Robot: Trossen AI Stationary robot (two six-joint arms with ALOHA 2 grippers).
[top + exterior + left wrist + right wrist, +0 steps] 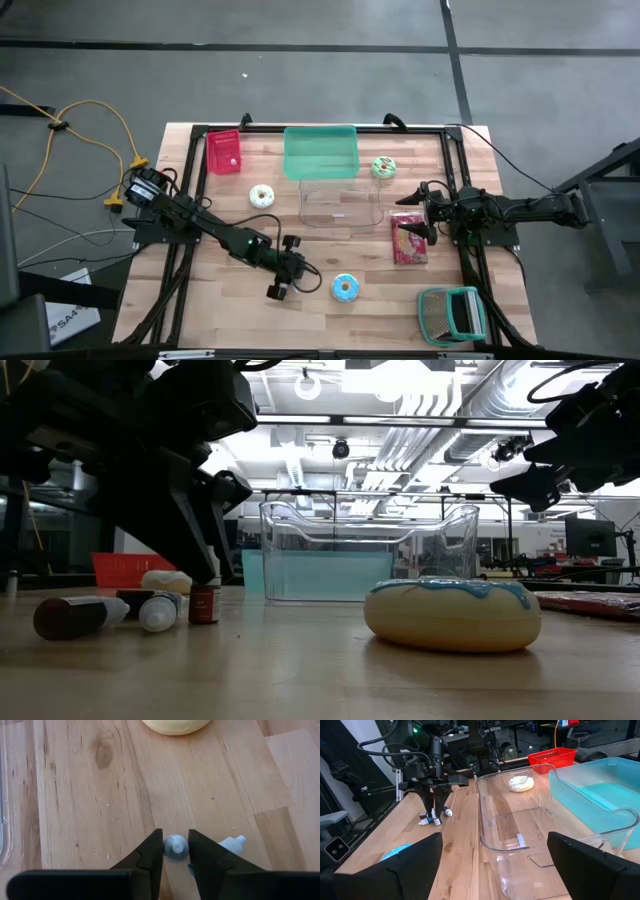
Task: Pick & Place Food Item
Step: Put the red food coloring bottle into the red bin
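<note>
Found the left pincer [288,276] low over the desk [380,300], toward the middle of its near edge. Saw its fingers [150,852] drawn narrow on either side of a small bottle [176,847] standing upright on the wood, touching the cap on both sides as far as could be told. Noted a white-tipped bottle [232,844] lying just beside it. Spotted the blue-iced doughnut [344,288] on the desk near that pincer, apart from it and ungripped, a white doughnut [262,196] farther in, and a green one [383,167] toward the far edge. Placed the clear container [340,205] mid-desk, touching the teal bin [320,152] behind it. Found the right pincer [490,865] raised near the right edge, spread wide and holding nothing, beside a red packet [409,240].
</note>
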